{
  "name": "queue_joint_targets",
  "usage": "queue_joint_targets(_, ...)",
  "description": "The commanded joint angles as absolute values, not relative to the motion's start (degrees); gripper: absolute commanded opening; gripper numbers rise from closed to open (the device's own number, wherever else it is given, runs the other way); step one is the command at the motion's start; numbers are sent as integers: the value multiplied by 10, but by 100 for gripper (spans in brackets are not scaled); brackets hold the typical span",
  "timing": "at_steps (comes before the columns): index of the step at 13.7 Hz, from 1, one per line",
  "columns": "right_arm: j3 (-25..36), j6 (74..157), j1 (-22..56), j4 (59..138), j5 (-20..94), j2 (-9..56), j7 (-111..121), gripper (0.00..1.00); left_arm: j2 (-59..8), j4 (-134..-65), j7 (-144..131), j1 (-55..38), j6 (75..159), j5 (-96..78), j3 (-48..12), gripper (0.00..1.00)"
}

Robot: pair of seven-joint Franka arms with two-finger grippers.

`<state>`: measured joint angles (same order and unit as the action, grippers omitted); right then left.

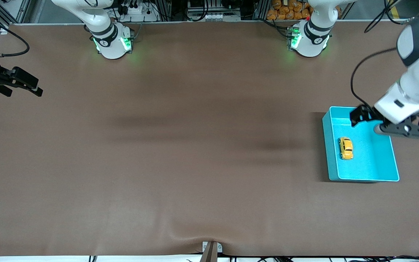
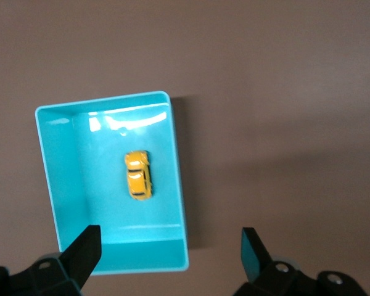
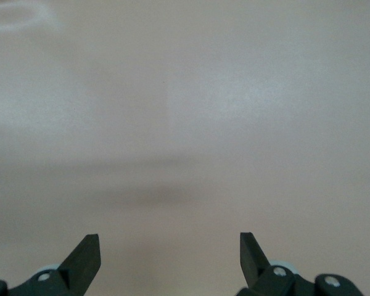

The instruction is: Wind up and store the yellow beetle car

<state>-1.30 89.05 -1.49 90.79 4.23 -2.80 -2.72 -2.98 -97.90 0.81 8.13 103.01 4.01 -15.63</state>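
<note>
The yellow beetle car (image 1: 346, 148) already lies in the teal bin (image 1: 387, 165), at the right of the front view, so the storing step looks done and what remains is probably for the arm to pull clear. The left gripper (image 1: 378, 122) hangs over the bin's upper edge, jaws wide apart and empty. The right gripper (image 1: 22, 85) waits at the left edge over the bare brown worktop (image 1: 195, 145), jaws spread, holding nothing. The car is glossy and rounded; the bin is smooth plastic.

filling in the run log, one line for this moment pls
yellow beetle car: in teal bin, released | left gripper: open, empty, above bin | right gripper: open, empty, waiting over bare table
</note>
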Motion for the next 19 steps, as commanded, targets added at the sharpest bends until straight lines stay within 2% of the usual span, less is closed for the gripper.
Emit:
queue_joint_targets(1,-11,887,-13,908,44,-33,-35,100,-26,-905,-2,6,939,5,-84,100)
queue_joint_targets(3,-11,886,-13,908,44,-33,-35,100,-19,-871,4,-27,886,-11,-45,100)
queue_joint_targets(6,-11,887,-13,909,43,-33,-33,100,9,-867,16,-32,850,-9,-37,100)
queue_joint_targets(19,-11,886,-13,909,44,-33,-33,100,17,-866,47,-29,828,-3,-33,100)
